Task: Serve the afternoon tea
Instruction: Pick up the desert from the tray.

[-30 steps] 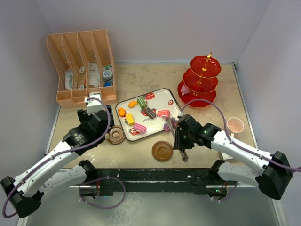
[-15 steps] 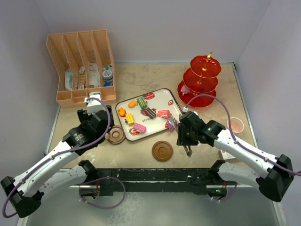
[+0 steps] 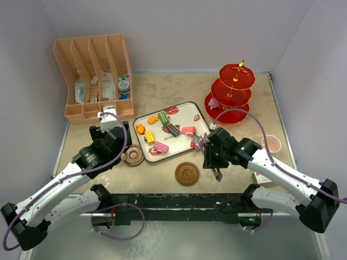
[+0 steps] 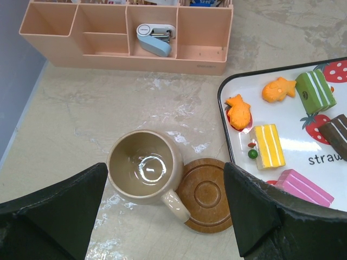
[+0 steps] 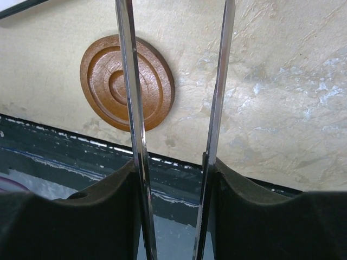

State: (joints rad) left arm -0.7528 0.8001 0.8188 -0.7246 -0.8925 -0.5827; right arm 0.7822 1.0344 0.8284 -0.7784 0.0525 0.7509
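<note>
Toy cakes (image 3: pixel 172 129) lie on a white tray (image 3: pixel 184 115). My right gripper (image 3: pixel 212 157) is shut on the metal tongs (image 5: pixel 130 108), whose two arms stand apart between the pads (image 5: pixel 173 179). The tong tips reach to the tray's near right corner. A brown saucer (image 3: pixel 187 174) lies just left of them (image 5: pixel 105 81). My left gripper (image 4: pixel 165 165) hangs open over the tan mug (image 4: pixel 143 167), which touches a second saucer (image 4: pixel 207 195). The pink mug (image 3: pixel 270 144) stands at the right. The red three-tier stand (image 3: pixel 232 92) is at the back right, a small pink sweet (image 3: pixel 213 102) on its lowest tier.
A peach divided rack (image 3: pixel 95 78) of toiletries stands at the back left, and its front compartments (image 4: pixel 130 35) lie just beyond the tan mug. The table's near edge (image 5: pixel 227 179) runs on the near side of the right gripper. Grey walls close in on both sides.
The right gripper has eased its squeeze and the tong arms have spread apart. The right arm shifted slightly to the right. The left arm has not moved.
</note>
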